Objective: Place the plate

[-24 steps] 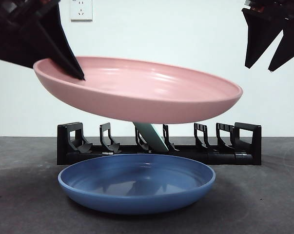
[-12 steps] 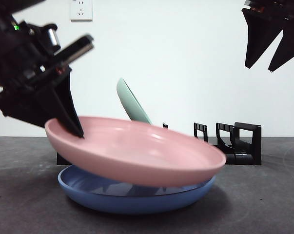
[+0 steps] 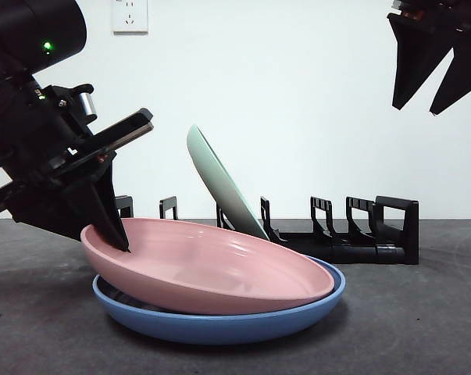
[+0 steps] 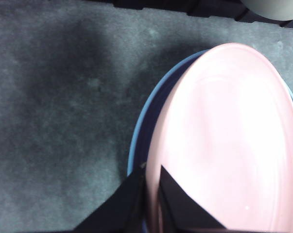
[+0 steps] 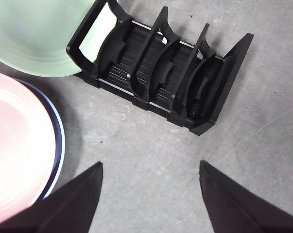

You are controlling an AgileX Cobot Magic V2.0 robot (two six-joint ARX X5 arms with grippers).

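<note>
pink plate (image 3: 208,266) down now, nested tilted in the blue plate (image 3: 219,320) on the tabletop (image 3: 422,312), just in front of the black rack (image 3: 337,234) holding the green plate (image 3: 223,183). left gripper (image 4: 152,180) pinched on the pink rim, raised side. right gripper (image 5: 151,167) parked high, spread wide. risky if let go while tilted: could drop with a clack or skid across the blue one. compared with half a second ago: lower, flatter, far edge settled inside the blue plate.
</note>
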